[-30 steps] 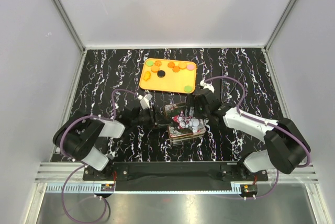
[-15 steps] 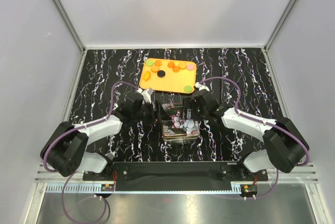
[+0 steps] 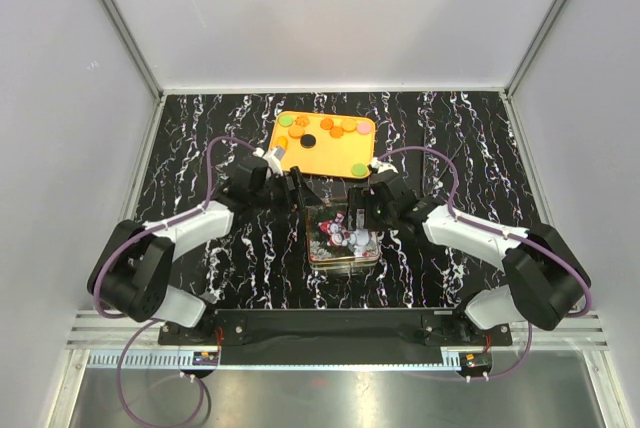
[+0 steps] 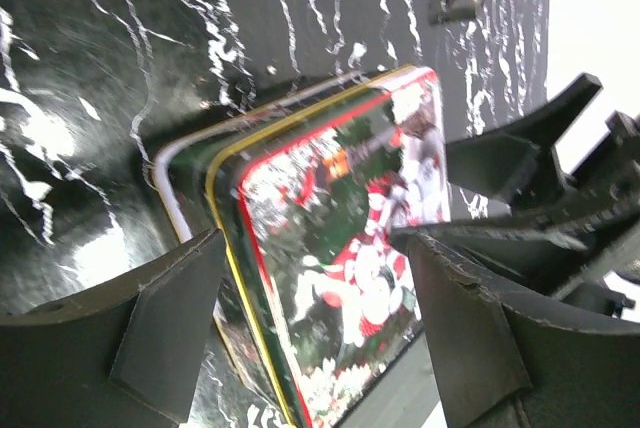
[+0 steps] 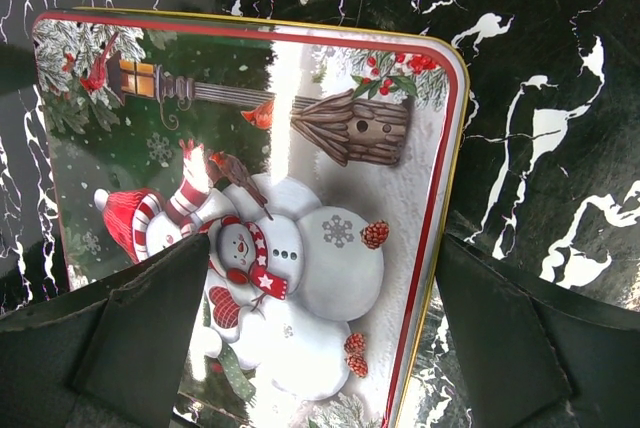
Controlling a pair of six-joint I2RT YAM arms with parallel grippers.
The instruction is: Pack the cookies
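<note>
The cookies [image 3: 325,130], small flat discs in orange, pink, green and black, lie on an orange tray [image 3: 320,156] at the far middle. A tin with a snowman lid [image 3: 340,240] sits on the table between my arms. In the left wrist view the lid [image 4: 350,218] lies slightly offset over the tin's silver rim. My left gripper [image 3: 303,195] is open beside the tin's far left corner [image 4: 315,243]. My right gripper [image 3: 362,213] is open and hovers over the lid [image 5: 300,198], its fingers [image 5: 322,243] empty.
The black marbled table [image 3: 200,138] is walled in white on three sides. The right gripper's body [image 4: 540,188] shows close beside the tin in the left wrist view.
My left arm has stretched forward, its gripper moving from the tin's left side to its far left corner. The tin has shifted a little to the left. The right gripper stayed over the lid.
</note>
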